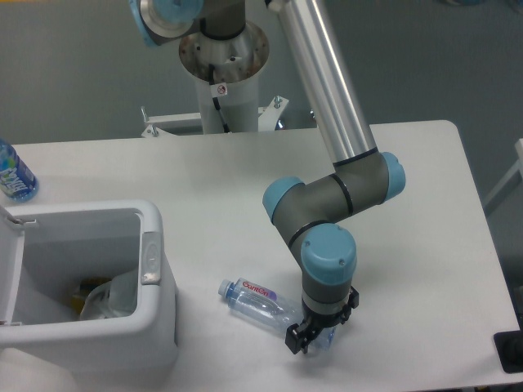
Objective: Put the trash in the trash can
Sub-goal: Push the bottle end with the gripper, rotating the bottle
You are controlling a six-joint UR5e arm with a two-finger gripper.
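A clear plastic bottle with a red-lettered label (257,300) lies on its side on the white table, cap pointing left toward the trash can. My gripper (315,335) points down at the bottle's right end, with its fingers on either side of the base. I cannot tell whether the fingers press on it. The trash can (159,327) is a large white bin at the front left, open, with a grey latch (151,257) on its rim. Some crumpled clear and yellow material lies inside. The white wrapper with the green strip does not show.
A blue-labelled bottle (14,174) stands at the table's left edge behind the bin. The bin's hinged lid (8,273) stands open at the far left. The arm's base post (222,77) rises at the back. A black object (510,353) sits at the front right edge.
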